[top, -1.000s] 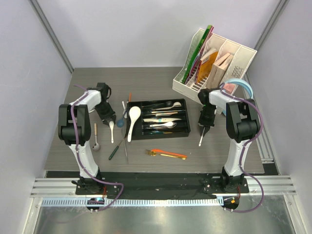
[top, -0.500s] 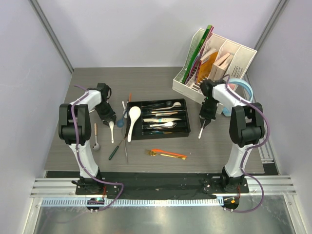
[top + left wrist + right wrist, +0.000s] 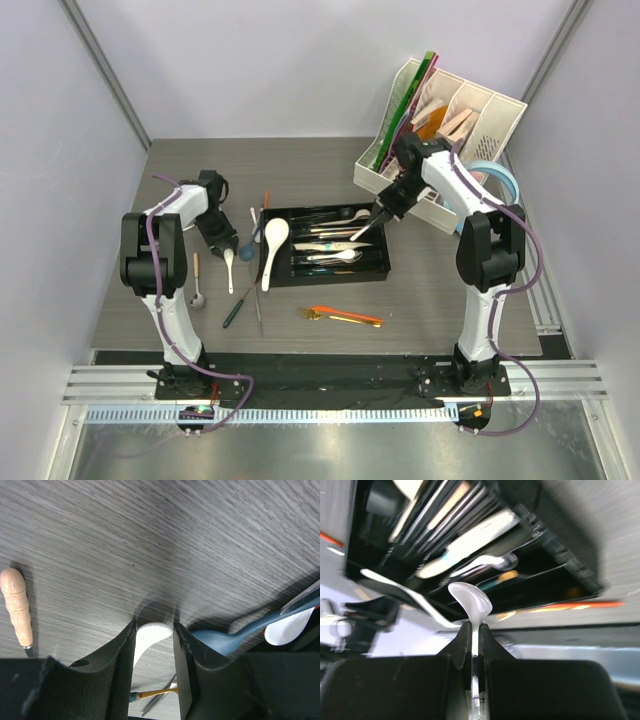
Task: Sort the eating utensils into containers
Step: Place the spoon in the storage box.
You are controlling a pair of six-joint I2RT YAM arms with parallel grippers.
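Left gripper [image 3: 155, 630], jaws half-spread, brackets a small white ceramic spoon [image 3: 150, 636] at nine o'clock of the shallow black divided tray [image 3: 330, 280]; gripped or not, can't tell. Farther back, right gripper [image 3: 475, 630] pinches a second white spoon [image 3: 470, 600] over the tray's two o'clock end.

I log: grey wood-grain table [image 3: 420, 300], black tray [image 3: 328, 281], white spoon [image 3: 152, 632] left of it, pale spoon [image 3: 470, 602] at its right end, orange-handled utensil and gold fork nearer.

No text, label, brand or number can be read in any view. No sign is made out.
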